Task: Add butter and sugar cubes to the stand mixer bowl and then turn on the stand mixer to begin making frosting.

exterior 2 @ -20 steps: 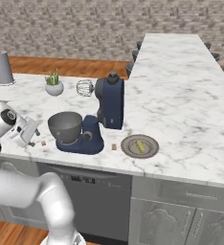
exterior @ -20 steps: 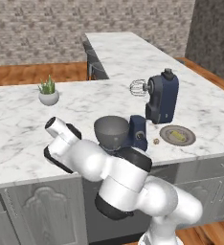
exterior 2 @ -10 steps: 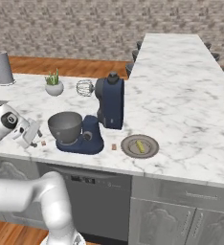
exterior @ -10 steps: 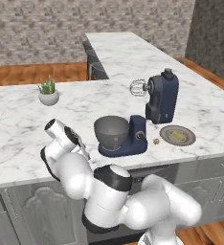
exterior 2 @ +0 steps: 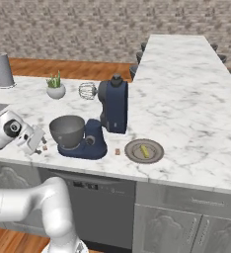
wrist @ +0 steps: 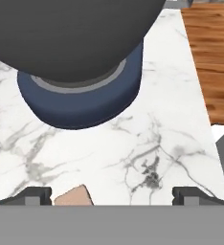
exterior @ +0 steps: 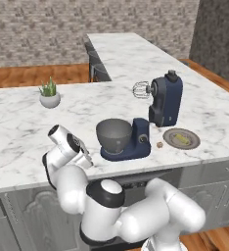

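I have the gripper (exterior 2: 37, 142) low over the counter (exterior 2: 186, 113), jaws spread wide, holding nothing.

In the hand view the stand mixer bowl (wrist: 71, 33) fills the upper left, sitting on the navy base of the stand mixer (wrist: 80, 100), well ahead of my fingertips (wrist: 35, 194). A small tan cube (wrist: 74, 195) lies at the bottom edge between them. In the right base view the gripper sits at left centre, just left of the bowl; a grey plate (exterior 2: 144, 150) lies right of the mixer.
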You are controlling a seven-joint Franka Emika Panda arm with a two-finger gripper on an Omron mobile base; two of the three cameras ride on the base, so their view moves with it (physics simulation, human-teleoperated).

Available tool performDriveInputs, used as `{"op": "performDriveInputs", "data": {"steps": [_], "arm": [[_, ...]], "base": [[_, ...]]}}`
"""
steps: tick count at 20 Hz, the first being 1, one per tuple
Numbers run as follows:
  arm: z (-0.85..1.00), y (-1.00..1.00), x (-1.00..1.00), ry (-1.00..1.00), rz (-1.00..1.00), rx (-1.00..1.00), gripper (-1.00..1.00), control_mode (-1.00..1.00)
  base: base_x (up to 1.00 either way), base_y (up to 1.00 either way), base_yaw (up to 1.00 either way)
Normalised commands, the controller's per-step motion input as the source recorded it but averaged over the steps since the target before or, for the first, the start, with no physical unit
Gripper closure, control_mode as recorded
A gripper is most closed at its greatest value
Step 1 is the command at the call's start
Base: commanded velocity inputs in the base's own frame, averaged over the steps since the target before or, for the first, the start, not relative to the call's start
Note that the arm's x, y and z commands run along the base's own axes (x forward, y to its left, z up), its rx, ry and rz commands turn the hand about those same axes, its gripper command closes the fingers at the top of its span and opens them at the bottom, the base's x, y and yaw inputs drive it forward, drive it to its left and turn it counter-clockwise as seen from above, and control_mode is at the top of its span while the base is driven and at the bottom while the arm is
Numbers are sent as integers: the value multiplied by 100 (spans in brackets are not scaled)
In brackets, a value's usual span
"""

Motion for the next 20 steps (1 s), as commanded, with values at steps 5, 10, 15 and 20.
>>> {"op": "performDriveInputs", "data": {"steps": [5,10,15,20], "arm": [[-19,0,21,0,0,0,-100,-100],[-22,0,25,0,0,0,-100,-100],[-17,8,18,0,0,0,-100,-100],[-20,26,3,0,0,0,100,-100]], "base": [[0,0,0],[0,0,0],[0,0,0],[0,0,0]]}}
